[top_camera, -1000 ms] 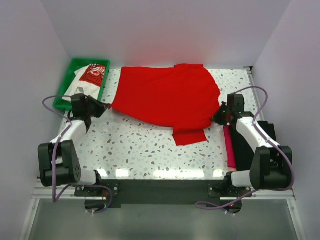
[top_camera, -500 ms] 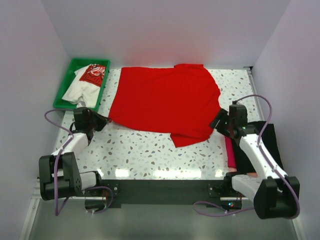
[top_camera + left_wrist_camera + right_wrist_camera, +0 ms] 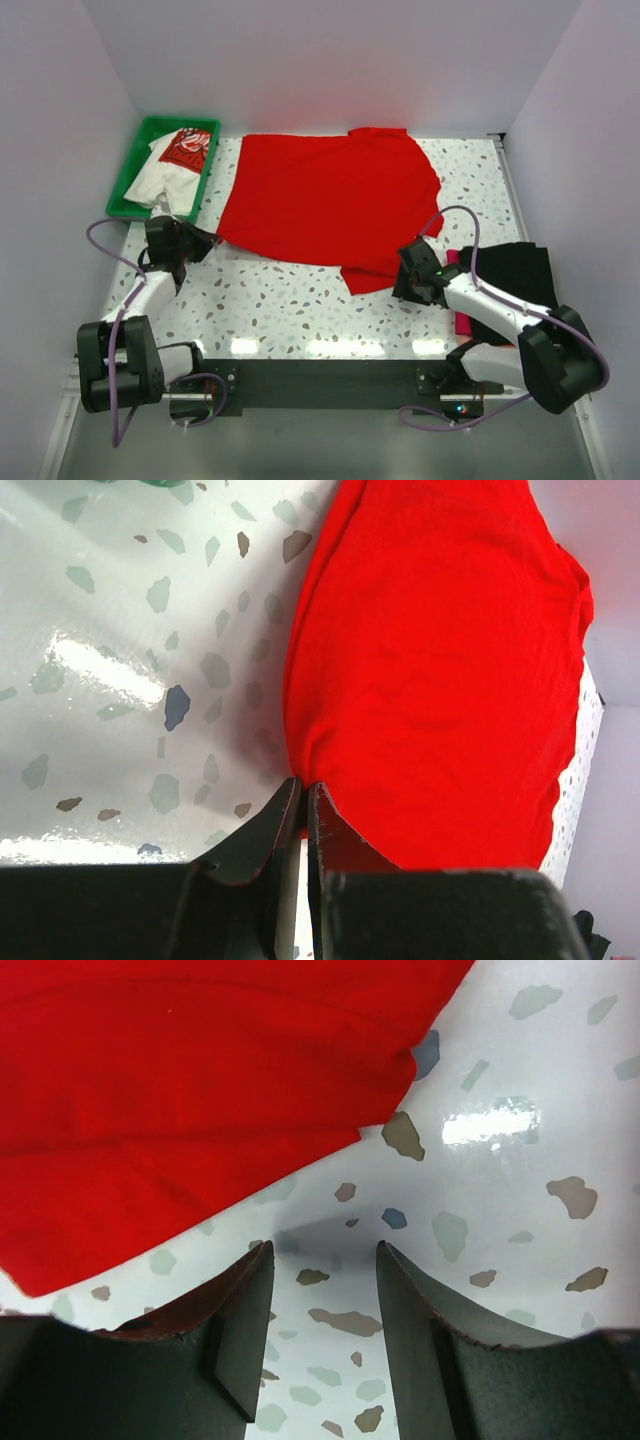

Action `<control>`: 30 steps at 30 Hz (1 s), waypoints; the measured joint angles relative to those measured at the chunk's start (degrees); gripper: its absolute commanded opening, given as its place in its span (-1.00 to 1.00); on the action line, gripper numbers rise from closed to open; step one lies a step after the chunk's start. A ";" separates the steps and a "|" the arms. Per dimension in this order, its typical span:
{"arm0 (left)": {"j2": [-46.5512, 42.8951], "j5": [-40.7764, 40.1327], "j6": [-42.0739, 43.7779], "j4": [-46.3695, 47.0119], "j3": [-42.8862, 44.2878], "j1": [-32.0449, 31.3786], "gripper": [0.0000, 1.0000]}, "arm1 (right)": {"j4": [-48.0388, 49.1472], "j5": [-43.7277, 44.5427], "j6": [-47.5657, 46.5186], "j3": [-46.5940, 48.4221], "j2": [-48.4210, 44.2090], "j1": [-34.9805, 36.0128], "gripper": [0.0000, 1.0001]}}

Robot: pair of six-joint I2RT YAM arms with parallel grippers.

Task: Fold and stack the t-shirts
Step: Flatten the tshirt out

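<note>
A plain red t-shirt (image 3: 330, 205) lies spread flat on the speckled table, one sleeve pointing toward the near edge. My left gripper (image 3: 205, 240) sits at its near-left corner. In the left wrist view its tips (image 3: 303, 783) touch the red hem (image 3: 440, 660), shut together. My right gripper (image 3: 405, 285) is open over bare table (image 3: 480, 1210), just beside the red sleeve (image 3: 180, 1090), with nothing between its fingers. A white t-shirt with a red print (image 3: 170, 170) lies crumpled in the green tray. Folded black (image 3: 515, 275) and magenta (image 3: 462, 322) t-shirts lie at the right.
The green tray (image 3: 135, 165) stands at the far left corner, close behind my left arm. White walls enclose the table on three sides. The folded pile sits right next to my right arm's base.
My right arm has swung from the shirt's right edge to its near sleeve and opened. The left jaws have stayed shut. The red shirt now lies flatter.
</note>
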 measured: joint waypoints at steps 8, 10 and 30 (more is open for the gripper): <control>0.04 0.37 0.13 0.17 -1.31 -0.02 -0.79 | 3.41 5.79 2.29 1.73 4.44 1.46 0.02; 0.11 0.52 0.13 0.22 -1.36 0.00 -0.79 | 3.89 6.49 2.78 1.64 4.00 1.64 0.02; 1.40 1.57 0.15 1.14 -1.38 0.00 -0.82 | 5.60 9.70 4.17 3.67 8.74 3.48 -0.39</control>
